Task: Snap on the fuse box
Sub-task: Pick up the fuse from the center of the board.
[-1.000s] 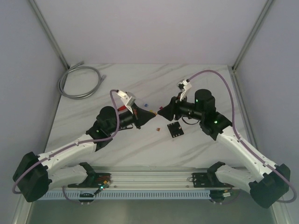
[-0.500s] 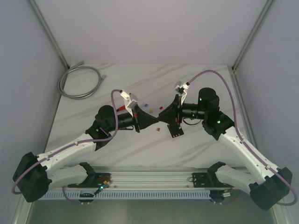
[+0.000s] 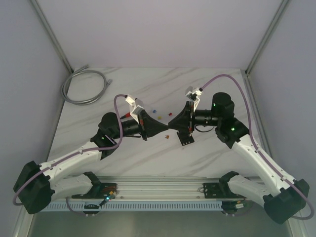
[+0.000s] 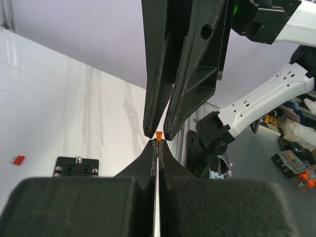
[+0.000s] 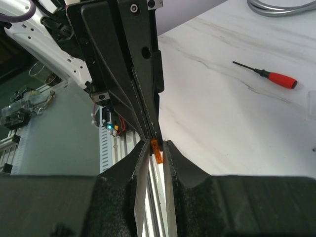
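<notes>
The fuse box [image 3: 185,138] is a flat black square lying on the marble table, partly under my right gripper; it also shows in the left wrist view [image 4: 76,167]. My left gripper [image 3: 164,127] is shut on a tiny orange fuse [image 4: 159,136] and holds it above the table. My right gripper [image 3: 171,123] meets it tip to tip. Its jaws stand narrowly open on either side of the same fuse [image 5: 156,150], with a gap showing on both sides. Both grippers are raised off the fuse box.
A red-handled screwdriver [image 5: 276,78] lies on the table behind the left arm. A grey coiled cable [image 3: 84,86] sits at the back left. Small loose fuses [image 3: 154,111] lie behind the grippers, and a red one [image 4: 18,160] lies left of the fuse box.
Both grippers have risen a little. The right gripper narrowed its jaws and its fingertips now straddle the fuse held by the left gripper.
</notes>
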